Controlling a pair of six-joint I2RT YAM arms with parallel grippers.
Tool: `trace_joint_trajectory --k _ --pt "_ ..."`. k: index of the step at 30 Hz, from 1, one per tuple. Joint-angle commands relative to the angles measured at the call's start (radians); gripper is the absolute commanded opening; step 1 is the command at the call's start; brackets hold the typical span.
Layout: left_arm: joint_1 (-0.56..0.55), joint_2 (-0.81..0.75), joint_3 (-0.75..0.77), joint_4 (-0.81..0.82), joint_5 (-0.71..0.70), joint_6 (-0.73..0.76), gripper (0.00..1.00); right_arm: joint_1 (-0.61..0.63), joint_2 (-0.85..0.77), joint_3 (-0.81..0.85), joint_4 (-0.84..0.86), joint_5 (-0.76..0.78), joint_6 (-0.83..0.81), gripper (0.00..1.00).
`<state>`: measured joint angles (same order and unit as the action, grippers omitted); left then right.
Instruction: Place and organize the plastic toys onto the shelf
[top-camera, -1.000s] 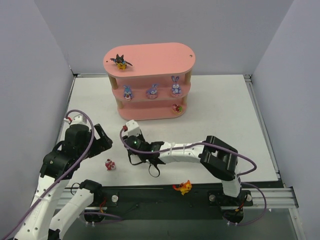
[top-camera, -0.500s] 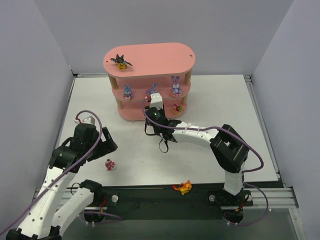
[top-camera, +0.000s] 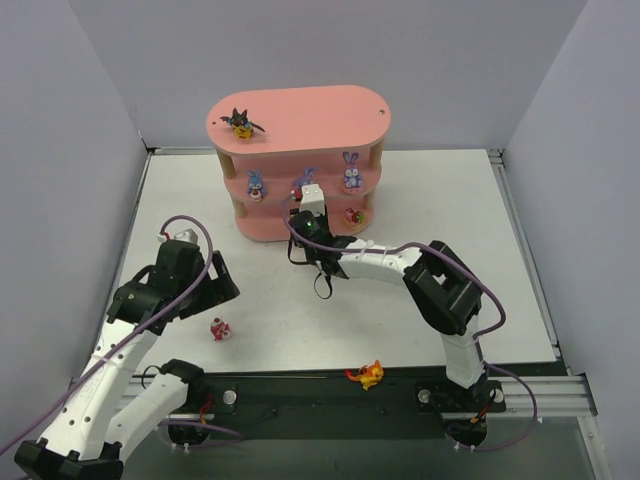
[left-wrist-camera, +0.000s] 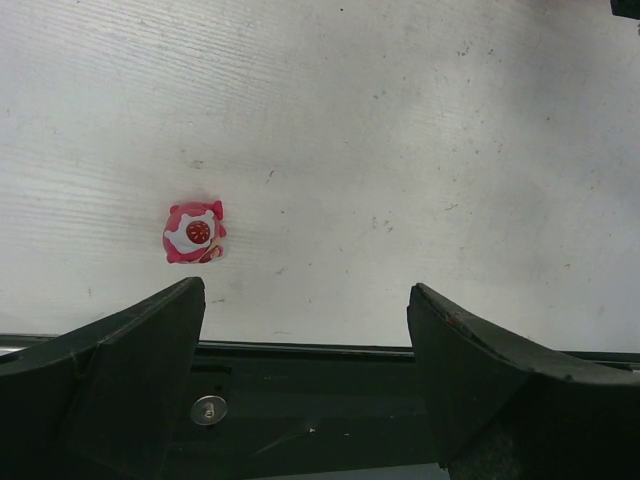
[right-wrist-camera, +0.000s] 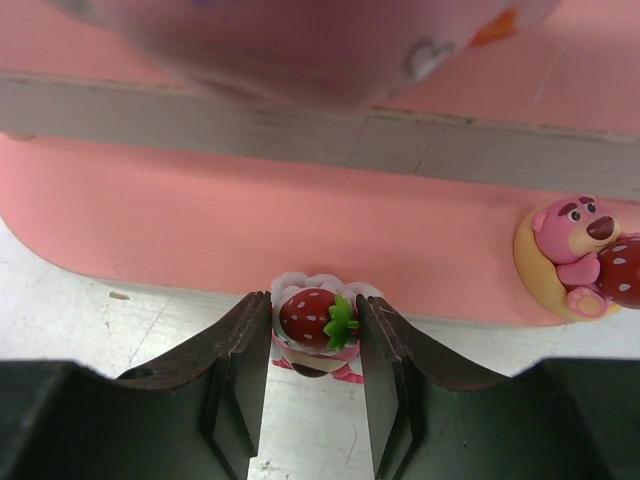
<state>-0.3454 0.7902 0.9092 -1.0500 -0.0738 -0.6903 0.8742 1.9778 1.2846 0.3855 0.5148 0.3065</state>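
White table (top-camera: 450, 220), grey walls — pink shelf (top-camera: 300, 105) at 12 o'clock.
Right gripper (right-wrist-camera: 314, 335) has its jaws clamped on a strawberry-topped red-and-white toy (right-wrist-camera: 308, 315) just at the bottom board's front edge. Left gripper (left-wrist-camera: 307, 295) hangs over the table with jaws wide, another red-and-white toy (left-wrist-camera: 194, 232) at its 10 o'clock. Orange toy (top-camera: 365, 374) lies at the table's 6 o'clock edge.

Strawberry toy (right-wrist-camera: 315, 320) — upright — against the pink shelf (right-wrist-camera: 150, 210).

White table (top-camera: 450, 210), pink shelf (top-camera: 310, 115) at back, red/wht toy (top-camera: 220, 329) front-L, orange toy (top-camera: 365, 374) at near edge
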Motion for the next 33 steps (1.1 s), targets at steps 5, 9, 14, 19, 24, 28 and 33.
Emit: trace_joint_trajectory --k 5,9,14,19,24,28,33 --pt "-0.004 0.017 0.028 0.036 0.009 0.014 0.93 -0.040 0.004 0.032 0.107 -0.019 0.017 0.00" --pt "-0.003 0.017 0.030 0.036 0.012 0.011 0.93 -0.050 0.012 0.022 0.133 -0.035 0.017 0.00" --pt "-0.003 0.015 0.031 0.033 0.016 0.006 0.93 -0.057 0.032 0.035 0.148 -0.050 0.017 0.02" --pt "-0.003 0.011 0.033 0.025 0.016 0.005 0.92 -0.064 0.047 0.045 0.154 -0.055 0.019 0.04" --pt "-0.003 0.009 0.034 0.021 0.016 0.005 0.93 -0.067 0.067 0.065 0.148 -0.062 0.020 0.08" --pt "-0.003 0.007 0.036 0.016 0.016 0.006 0.93 -0.067 0.072 0.070 0.145 -0.064 0.022 0.19" --pt "-0.001 0.006 0.036 0.019 0.017 0.005 0.93 -0.069 0.055 0.061 0.153 -0.058 0.016 0.39"
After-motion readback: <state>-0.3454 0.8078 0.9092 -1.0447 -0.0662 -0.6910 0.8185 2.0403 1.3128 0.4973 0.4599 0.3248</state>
